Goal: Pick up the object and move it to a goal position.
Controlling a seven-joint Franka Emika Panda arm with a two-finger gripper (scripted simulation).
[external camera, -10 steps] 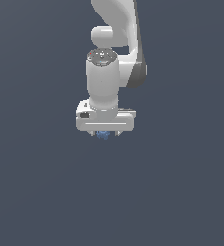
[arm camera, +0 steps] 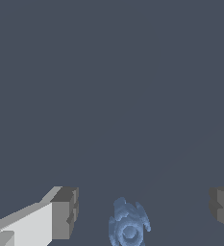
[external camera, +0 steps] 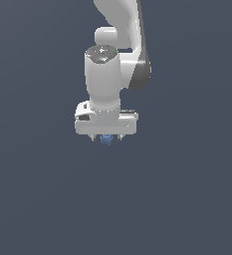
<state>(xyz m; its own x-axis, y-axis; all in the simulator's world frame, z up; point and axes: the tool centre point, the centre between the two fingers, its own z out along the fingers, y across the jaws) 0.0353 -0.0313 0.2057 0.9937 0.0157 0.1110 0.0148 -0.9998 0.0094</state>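
The object is a small blue bumpy clump on the dark grey floor, directly under the white hand. My gripper points straight down over it. In the wrist view the object lies between the two grey fingertips, nearer that one than the other. My gripper is open, with its jaws wide apart and touching nothing. In the exterior view the hand hides only part of the object.
The dark grey floor spreads flat on all sides. The white arm rises above the hand towards the top of the exterior view.
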